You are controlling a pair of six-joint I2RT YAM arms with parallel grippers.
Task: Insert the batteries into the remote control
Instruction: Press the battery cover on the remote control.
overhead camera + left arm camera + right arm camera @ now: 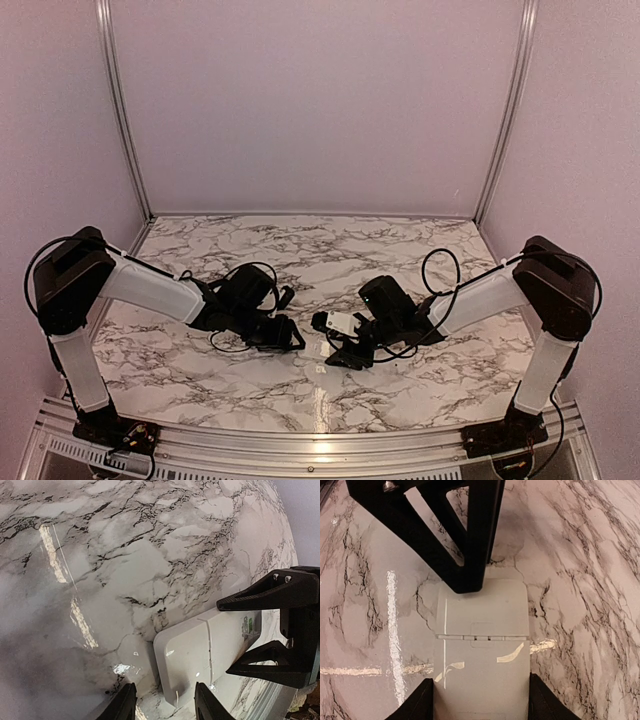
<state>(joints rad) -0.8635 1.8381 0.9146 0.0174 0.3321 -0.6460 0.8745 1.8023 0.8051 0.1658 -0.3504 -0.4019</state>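
Note:
The remote control (482,645) lies back-up on the marble table, a flat white slab with a closed cover seam across it; it also shows as a small white patch in the top view (338,322). My right gripper (482,702) is shut on its long sides, both fingers pressed against it. My left gripper (165,705) hovers at the remote control's (200,650) far end with its jaws open, one finger apart from the casing. In the right wrist view the left gripper's finger (465,575) overlaps that far end. The batteries are out of view.
Both arms meet at mid-table (320,260), the left gripper (290,336) just left of the right gripper (352,342). Black cables (232,345) loop on the marble beside the left arm. Walls close in behind and at both sides, and an aluminium rail (320,440) runs along the near edge.

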